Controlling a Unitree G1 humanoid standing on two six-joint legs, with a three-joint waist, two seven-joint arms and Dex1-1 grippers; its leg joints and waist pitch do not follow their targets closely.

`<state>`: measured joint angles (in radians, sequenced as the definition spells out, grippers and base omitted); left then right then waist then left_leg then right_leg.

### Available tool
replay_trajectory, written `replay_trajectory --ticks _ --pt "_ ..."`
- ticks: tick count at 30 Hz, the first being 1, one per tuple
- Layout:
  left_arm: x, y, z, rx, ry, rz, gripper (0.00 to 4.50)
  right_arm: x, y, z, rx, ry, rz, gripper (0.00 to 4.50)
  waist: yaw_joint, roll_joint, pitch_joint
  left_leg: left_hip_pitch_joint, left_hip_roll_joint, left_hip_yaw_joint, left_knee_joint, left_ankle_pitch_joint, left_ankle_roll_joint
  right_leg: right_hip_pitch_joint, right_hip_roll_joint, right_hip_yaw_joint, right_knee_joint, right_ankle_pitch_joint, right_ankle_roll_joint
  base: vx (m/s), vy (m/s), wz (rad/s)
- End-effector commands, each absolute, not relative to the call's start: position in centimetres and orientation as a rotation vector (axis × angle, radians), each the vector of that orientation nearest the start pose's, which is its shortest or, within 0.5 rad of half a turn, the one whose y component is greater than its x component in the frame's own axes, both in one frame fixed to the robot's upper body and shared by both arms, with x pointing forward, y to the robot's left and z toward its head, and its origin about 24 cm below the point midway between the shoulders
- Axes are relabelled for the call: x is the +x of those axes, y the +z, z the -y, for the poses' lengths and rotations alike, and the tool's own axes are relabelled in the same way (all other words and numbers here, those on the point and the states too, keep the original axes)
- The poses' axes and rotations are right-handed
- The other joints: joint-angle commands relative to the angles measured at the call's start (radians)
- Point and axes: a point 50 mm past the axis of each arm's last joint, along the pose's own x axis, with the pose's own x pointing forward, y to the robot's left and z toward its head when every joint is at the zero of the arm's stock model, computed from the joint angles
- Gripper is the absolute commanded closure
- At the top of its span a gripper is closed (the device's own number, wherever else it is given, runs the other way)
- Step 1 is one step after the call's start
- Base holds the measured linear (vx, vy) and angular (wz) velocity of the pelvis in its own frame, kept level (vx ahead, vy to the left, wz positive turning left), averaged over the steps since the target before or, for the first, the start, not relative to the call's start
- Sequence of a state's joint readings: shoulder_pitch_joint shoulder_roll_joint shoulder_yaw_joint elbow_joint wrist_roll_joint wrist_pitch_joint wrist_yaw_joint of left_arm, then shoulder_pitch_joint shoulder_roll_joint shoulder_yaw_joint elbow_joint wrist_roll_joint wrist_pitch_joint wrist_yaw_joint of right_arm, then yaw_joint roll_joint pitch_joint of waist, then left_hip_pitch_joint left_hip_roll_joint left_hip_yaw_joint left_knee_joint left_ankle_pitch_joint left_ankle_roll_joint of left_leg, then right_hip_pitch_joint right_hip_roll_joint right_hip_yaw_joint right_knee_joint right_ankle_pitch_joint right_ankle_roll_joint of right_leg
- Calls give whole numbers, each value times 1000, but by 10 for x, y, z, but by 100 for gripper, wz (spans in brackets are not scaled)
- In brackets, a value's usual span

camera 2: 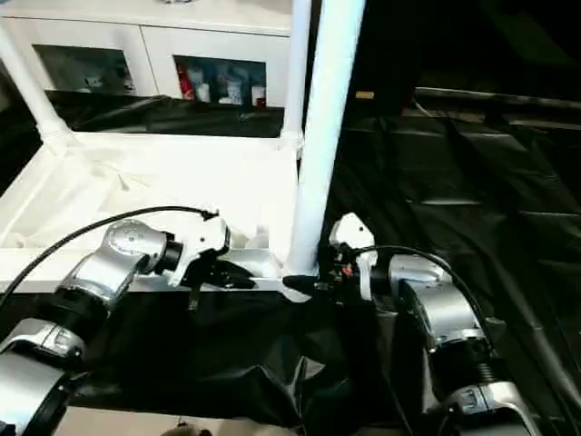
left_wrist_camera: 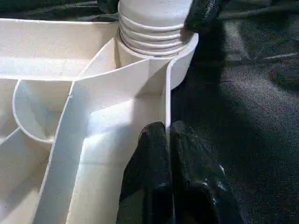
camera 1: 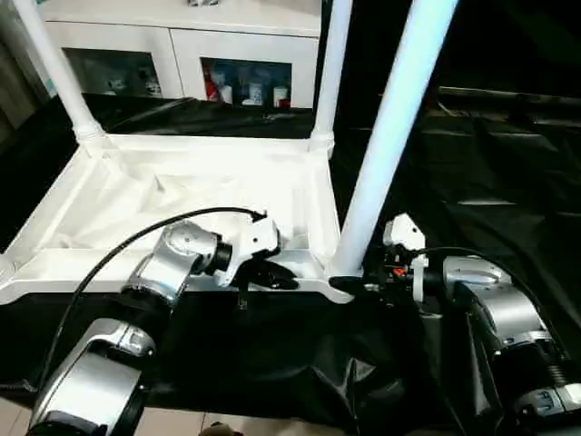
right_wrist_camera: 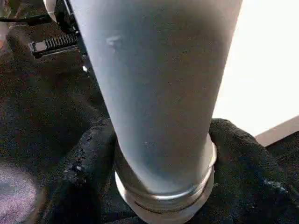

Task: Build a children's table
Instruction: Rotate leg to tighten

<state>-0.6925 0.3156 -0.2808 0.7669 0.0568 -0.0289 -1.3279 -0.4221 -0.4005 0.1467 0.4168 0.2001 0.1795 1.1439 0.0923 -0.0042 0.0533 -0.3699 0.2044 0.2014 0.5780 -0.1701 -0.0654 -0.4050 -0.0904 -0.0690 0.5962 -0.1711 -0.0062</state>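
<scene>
Here, upturned white tabletop (camera 1: 182, 195) lying ribs-up on black sheet (camera 1: 490, 182) | three legs standing in corner sockets, near leg (camera 1: 386, 136) upright at near right corner | left hand (left_wrist_camera: 170, 172) pinched together on tabletop's near rim wall | right hand (right_wrist_camera: 159, 154) clamped around base of near leg

I see a black plastic sheet (camera 1: 472, 173) spread over the work surface, creased and glossy, bunching into folds at the near edge. At the far side stands a white cabinet (camera 1: 182, 41) with glass-fronted doors, and behind the glass I can make out small bottles (camera 1: 245, 91), red and pale, too blurred to identify.
</scene>
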Motion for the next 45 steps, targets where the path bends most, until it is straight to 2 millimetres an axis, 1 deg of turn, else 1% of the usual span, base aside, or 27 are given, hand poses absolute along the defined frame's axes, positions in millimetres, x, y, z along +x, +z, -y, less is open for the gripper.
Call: replay_trajectory --ticks 1,5,6,7,9,10,11,13,14,16,17,20,21,23,25,28,29,31,32,33,34,37,38,40,41,42,45 --pt "324 62 -114 390 -1500 -362 450 293 51 154 -114 1232 -331 170 0 -12 -66 14 32 -13 -62 -212 52 46 -56 40 -68 -253 -212 0 0 0" --pt "327 61 -112 412 -1451 -354 450 289 45 154 -111 1205 -347 178 2 -12 -66 15 32 -12 -61 -217 51 46 -56 42 -70 -255 -209 0 0 0" --pt "333 60 -107 423 -1377 -344 450 291 37 155 -93 1113 -355 181 2 -14 -65 16 32 -12 -62 -221 50 44 -56 41 -71 -265 -207 0 0 0" --pt "333 60 -107 423 -1373 -343 450 291 37 155 -91 1108 -356 181 1 -13 -63 16 31 -12 -63 -230 46 42 -56 42 -74 -281 -203 0 0 0" --pt "339 59 -102 424 -1303 -345 450 294 31 154 -66 1015 -360 181 -2 -15 -62 19 27 -15 -65 -256 30 41 -58 41 -83 -356 -179 0 0 0" --pt "346 59 -90 408 -1207 -336 450 299 22 150 -25 854 -372 181 -4 -14 -62 19 28 -16 -65 -261 25 39 -59 41 -83 -366 -176 0 0 0" --pt "346 59 -90 408 -1207 -336 450 299 22 150 -25 854 -372 181 -9 -15 -59 21 26 -17 -67 -276 14 36 -57 40 -88 -401 -165 0 0 0" --pt "349 60 -78 387 -1167 -325 450 303 16 145 -3 734 -389 181 -10 -18 -60 19 24 -21 -68 -281 7 40 -62 38 -92 -445 -147 0 0 0" --pt "350 60 -71 387 -1157 -320 450 305 15 140 5 690 -388 181 -12 -11 -59 19 23 -22 -69 -283 9 39 -61 38 -95 -452 -137 0 0 0" --pt "353 63 -51 370 -1123 -314 450 313 17 119 39 605 -384 181 -16 -14 -60 22 21 -20 -68 -288 8 33 -57 39 -98 -455 -129 0 0 0" --pt "353 63 -51 370 -1122 -314 450 313 17 119 40 605 -384 181 -21 -6 -60 20 19 -22 -69 -295 4 36 -57 38 -100 -458 -130 0 0 0" --pt "355 65 -41 374 -1109 -305 450 316 18 104 42 596 -376 181 -25 -10 -60 20 18 -22 -68 -304 11 36 -57 37 -102 -449 -129 0 0 0" --pt "355 65 -39 376 -1110 -303 450 315 19 97 30 641 -363 181 -25 -4 -61 19 18 -22 -68 -303 18 38 -57 37 -102 -443 -129 0 0 0" --pt "355 65 -39 377 -1110 -302 450 314 20 95 30 658 -353 181 -27 -9 -61 17 18 -21 -68 -302 25 38 -56 38 -101 -431 -133 0 0 0" --pt "354 65 -43 385 -1127 -299 450 312 23 96 43 693 -332 125 -27 -8 -61 16 20 -21 -69 -297 30 39 -57 38 -100 -421 -138 0 0 0" --pt "352 64 -49 391 -1167 -294 450 312 26 102 32 724 -317 101 -27 -7 -62 17 21 -21 -69 -296 33 40 -57 38 -99 -408 -144 0 0 0" --pt "351 63 -51 389 -1187 -296 450 311 28 105 18 745 -308 101 -27 -12 -62 14 21 -22 -69 -290 37 43 -57 38 -97 -395 -147 0 0 0" --pt "346 62 -56 389 -1257 -292 450 309 32 115 -2 810 -303 101 -25 -10 -63 13 22 -21 -68 -278 43 46 -58 38 -93 -367 -158 0 0 0" --pt "345 61 -60 398 -1277 -297 450 308 33 119 -13 842 -304 101 -25 -12 -63 11 22 -20 -68 -276 47 46 -57 39 -92 -359 -161 0 0 0" --pt "343 60 -65 414 -1305 -305 450 306 35 125 -27 889 -308 101 -22 -12 -64 11 25 -20 -66 -263 60 51 -59 40 -88 -327 -171 0 0 0" --pt "341 60 -70 421 -1325 -307 450 304 37 132 -46 934 -311 101 -23 -14 -64 10 25 -18 -65 -259 66 50 -58 41 -87 -314 -177 0 0 0" --pt "335 62 -85 401 -1417 -302 450 300 45 151 -75 1035 -320 101 -20 -13 -66 10 26 -16 -61 -230 79 51 -59 40 -80 -279 -199 0 0 0" --pt "335 62 -85 401 -1417 -302 450 300 45 151 -75 1035 -320 101 -19 -14 -68 6 28 -16 -61 -211 81 55 -58 39 -73 -253 -210 0 0 0" --pt "332 63 -89 394 -1458 -308 450 300 47 155 -80 1061 -323 101 -17 -12 -69 10 30 -14 -60 -199 85 51 -56 39 -70 -224 -224 0 0 0" --pt "330 64 -93 389 -1482 -317 450 300 49 158 -88 1080 -326 101 -16 -15 -69 7 30 -13 -59 -187 87 52 -55 39 -66 -205 -231 0 0 0" --pt "329 65 -97 393 -1496 -320 450 300 51 160 -99 1101 -330 101 -11 -12 -69 10 33 -12 -59 -186 89 50 -56 39 -65 -195 -241 0 0 0" --pt "328 66 -104 403 -1510 -331 450 301 52 163 -128 1136 -344 101 -1 -13 -68 13 33 -9 -58 -186 85 47 -55 40 -64 -198 -241 0 0 0"
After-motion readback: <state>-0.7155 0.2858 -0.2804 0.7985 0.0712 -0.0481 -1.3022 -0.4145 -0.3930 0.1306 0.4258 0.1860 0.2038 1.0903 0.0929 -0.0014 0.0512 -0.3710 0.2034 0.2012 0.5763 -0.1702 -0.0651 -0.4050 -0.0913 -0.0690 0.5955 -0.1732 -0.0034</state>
